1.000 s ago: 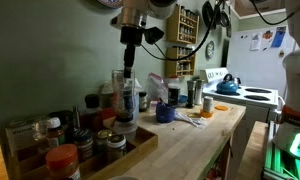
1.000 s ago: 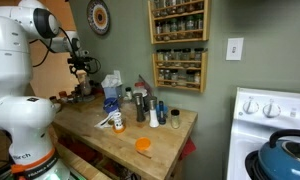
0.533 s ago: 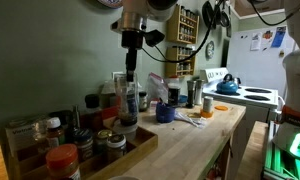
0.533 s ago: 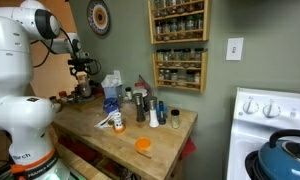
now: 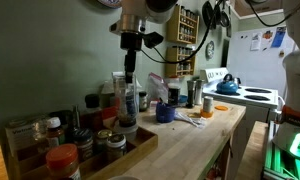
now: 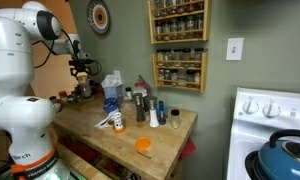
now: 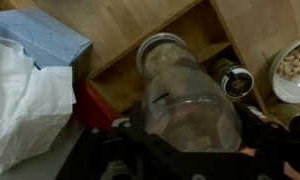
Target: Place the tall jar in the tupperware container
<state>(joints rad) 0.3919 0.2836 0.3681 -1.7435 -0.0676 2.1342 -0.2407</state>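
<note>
Tall jar (image 5: 125, 98) is upright at the wooden tray (image 5: 140, 150), among shorter jars, and my gripper (image 5: 128, 70) looks clamped on its top. I'd lower it a little, clear of those neighbours, and let go. I can't yet pick out the tupperware container.

The gripper (image 5: 129, 62) is black. The tall jar (image 5: 127, 100) right beneath it is clear glass, with dark reddish-brown contents lower down. In the wrist view a blue tissue box (image 7: 40, 40) and a crumpled white bag (image 7: 25, 105) lie off to one side of the gripper, and a white bowl (image 7: 290, 88) of pale beige bits to the other. The tray (image 5: 142, 143) below is light brown wood. Farther off sit an orange lid (image 6: 143, 145) and a blue kettle (image 5: 228, 86).
</note>
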